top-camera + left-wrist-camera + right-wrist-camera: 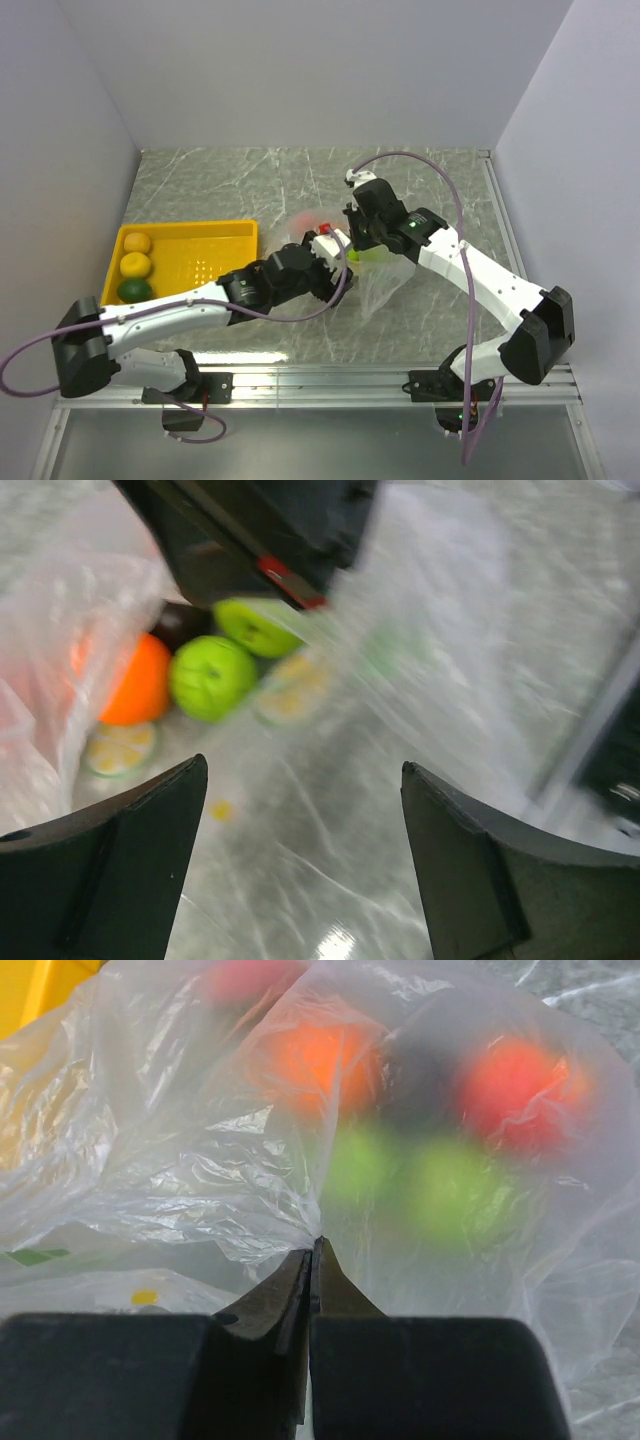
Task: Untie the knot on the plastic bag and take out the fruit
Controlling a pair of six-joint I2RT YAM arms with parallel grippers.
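The plastic bag (pixel 200 1130) lies crumpled at mid-table and also shows in the top view (pixel 385 282). My right gripper (pixel 315 1248) is shut on a pinch of its film, above the bag (pixel 352 238). Through the film I see an orange fruit (pixel 320 1060), a red one (pixel 515 1090), two green ones (pixel 360 1160) and a dark purple one (pixel 420 1080). My left gripper (pixel 300 810) is open and empty, well above the table beside the bag's mouth (pixel 330 252). In front of it lie an orange fruit (pixel 135 680) and a green fruit (pixel 210 675). I cannot make out the knot.
A yellow tray (pixel 190 235) stands at the left, holding two yellow fruits (pixel 137 243) and a dark green one (pixel 134 290). Grey walls close in the table on the left, back and right. The two arms nearly meet over the bag.
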